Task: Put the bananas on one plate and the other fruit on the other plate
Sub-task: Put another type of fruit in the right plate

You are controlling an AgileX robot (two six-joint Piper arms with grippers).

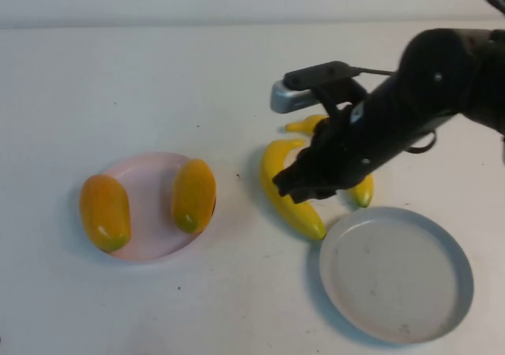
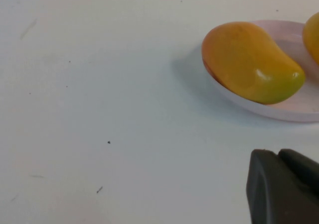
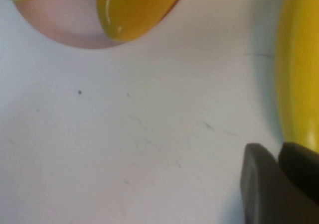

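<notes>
I see my right gripper (image 1: 304,183) low over the two curved glossy yellow bananas (image 1: 288,189), hiding their middles; its opening I can't tell. The grey-blue plate (image 1: 458,280) lies just beside it. Both plump orange-yellow fruits (image 1: 193,194) rest on the pale pink plate (image 1: 146,185). My left gripper (image 2: 284,189) is cut off, state unclear

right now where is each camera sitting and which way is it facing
High: raised on the robot's side, angled down at the pink plate, grey-blue plate, bananas; right arm and right tool show.
Left wrist: low, facing a mango on the pink plate; left tool at the corner.
Right wrist: low over the table, beside a banana; tool tip shows.
All share the pink plate.
</notes>
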